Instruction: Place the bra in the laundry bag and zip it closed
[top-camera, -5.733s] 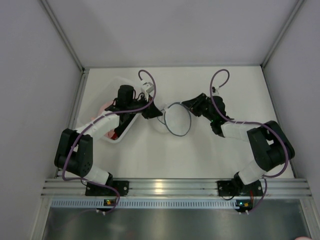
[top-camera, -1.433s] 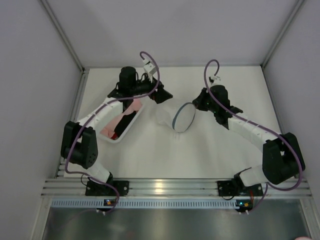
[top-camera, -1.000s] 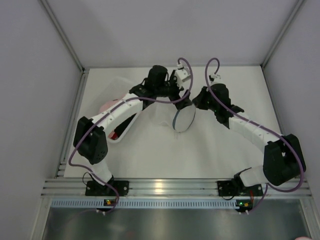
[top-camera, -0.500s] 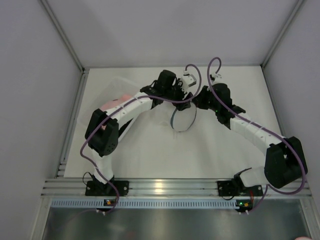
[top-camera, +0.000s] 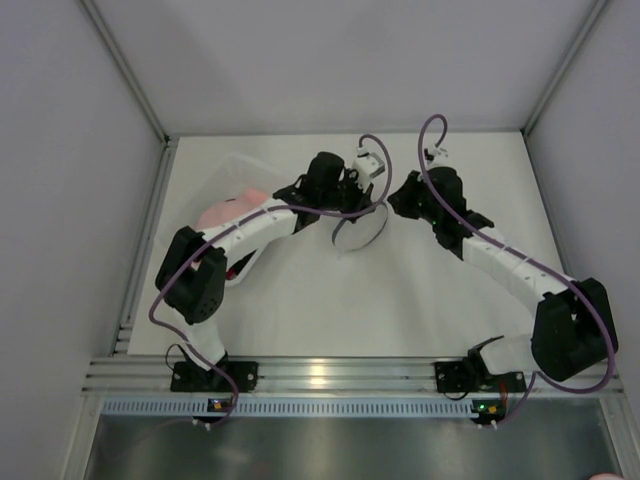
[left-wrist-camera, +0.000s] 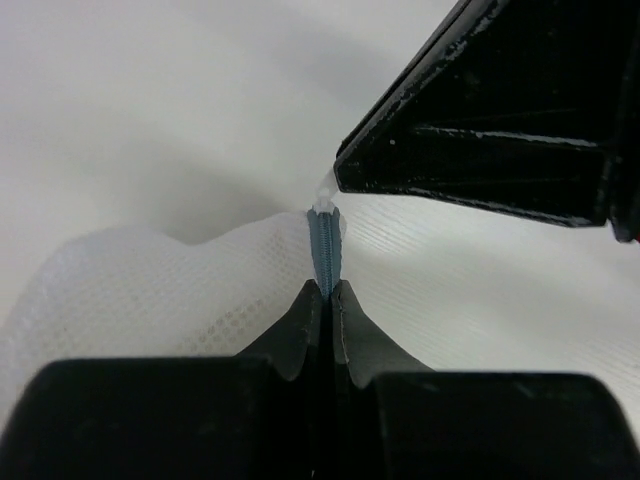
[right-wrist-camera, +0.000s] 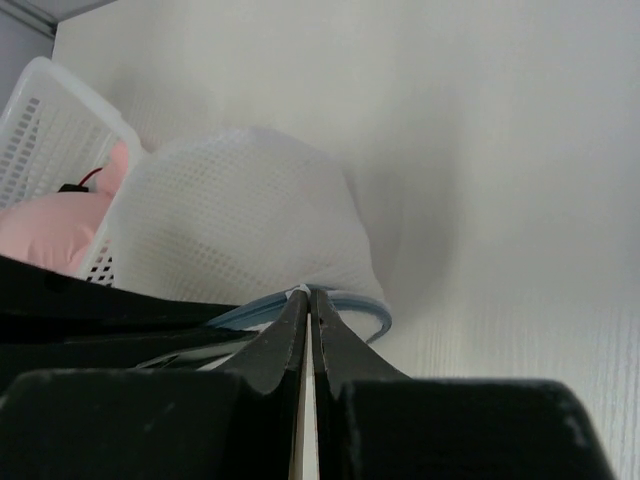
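Note:
The laundry bag, a round white mesh pouch with a thin blue-grey zipper rim, is held up between both grippers at the table's middle back. My left gripper is shut on the zipper rim, with mesh on both sides. My right gripper is shut on the same rim at a small white tab, right next to the left one; its black fingers fill the left wrist view's upper right. The mesh bulges. The bra does not show apart; it is hidden or out of view.
A plastic bin stands at the back left under my left arm, with a pink cloth and a black-and-red item in it. The bin and the cloth also show in the right wrist view. Grey walls enclose the table.
My left arm has swung right from the left side of the bag and now grips its rim beside the right gripper. The bag has turned more edge-on and shifted slightly.

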